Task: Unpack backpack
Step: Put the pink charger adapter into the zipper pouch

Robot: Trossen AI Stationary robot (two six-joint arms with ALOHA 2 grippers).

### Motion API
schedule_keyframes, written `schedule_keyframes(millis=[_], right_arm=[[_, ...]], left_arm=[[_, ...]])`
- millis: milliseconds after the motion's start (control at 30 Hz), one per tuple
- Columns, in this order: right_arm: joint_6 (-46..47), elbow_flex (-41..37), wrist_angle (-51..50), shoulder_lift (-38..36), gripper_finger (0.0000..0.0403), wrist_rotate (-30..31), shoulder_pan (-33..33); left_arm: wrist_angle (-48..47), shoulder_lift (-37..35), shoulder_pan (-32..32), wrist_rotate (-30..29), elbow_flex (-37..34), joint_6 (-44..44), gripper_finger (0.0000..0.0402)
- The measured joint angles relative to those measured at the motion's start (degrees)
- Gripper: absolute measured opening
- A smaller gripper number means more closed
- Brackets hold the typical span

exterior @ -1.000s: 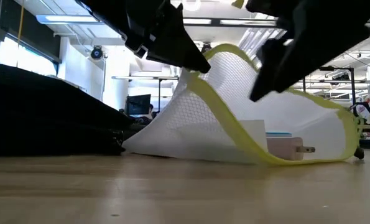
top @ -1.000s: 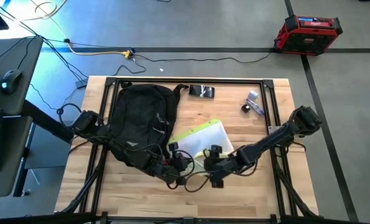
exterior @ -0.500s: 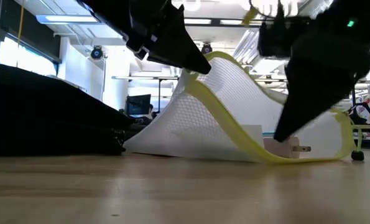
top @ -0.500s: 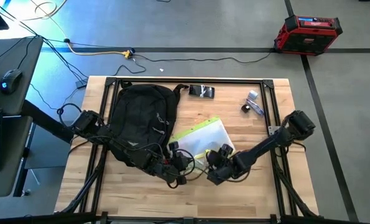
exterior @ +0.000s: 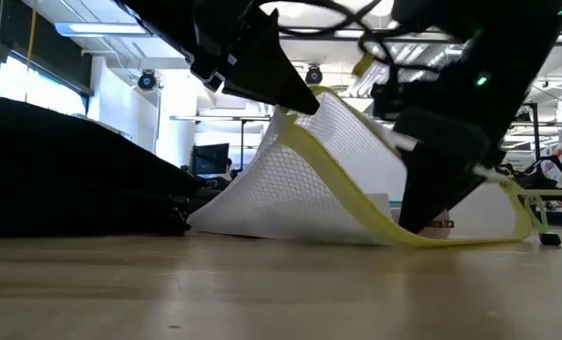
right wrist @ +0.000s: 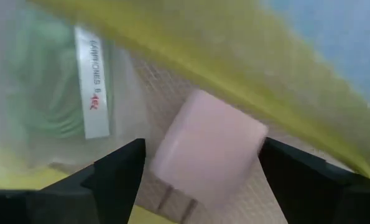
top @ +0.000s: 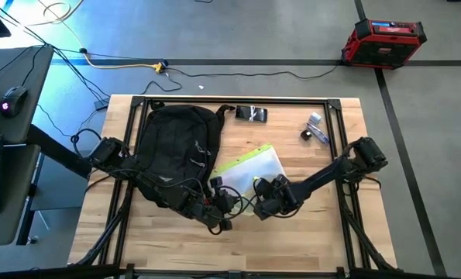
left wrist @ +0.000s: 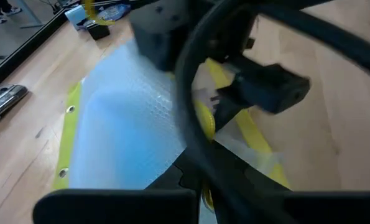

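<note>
- Left gripper (top: 218, 208) is pinched on the yellow-edged mesh pouch (top: 253, 170) beside the backpack (top: 176, 155).
- Right gripper (top: 263, 206), fingers apart, straddles the pale charger block (right wrist: 206, 152); closing comes next, I'd say.

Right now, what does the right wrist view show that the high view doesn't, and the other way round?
Only the right wrist view: a pale block and a printed label inside the mesh pouch, framed by open fingers. Only the high view: the backpack, the left gripper by the pouch's edge, and small items on the table. Both: the yellow-trimmed pouch and the right gripper.
</note>
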Motion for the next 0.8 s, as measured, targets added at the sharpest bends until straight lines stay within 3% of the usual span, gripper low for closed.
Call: schedule_keyframes(millis=[200,400,600,800], right_arm=[[-0.84,0.22,3.39,2.26,0.0270,-0.82,-1.00],[-0.86,0.06,2.62,0.40,0.0172,-0.79,-0.27],[-3.55,-0.15,4.45,-1.39,0.0168,-1.03,1.03],[-14.70,-0.13,21.92,-1.83,0.0168,-0.11,1.36]], left_arm=[[-0.34,0.00,-0.08,0.77,0.00,-0.09,0.0000],[-0.73,0.00,-0.19,0.23,0.00,-1.17,0.0000],[-0.71,0.00,-0.14,-0.22,0.02,-1.53,0.0000],[-0.32,0.00,-0.10,-0.46,0.02,-1.55,0.0000]])
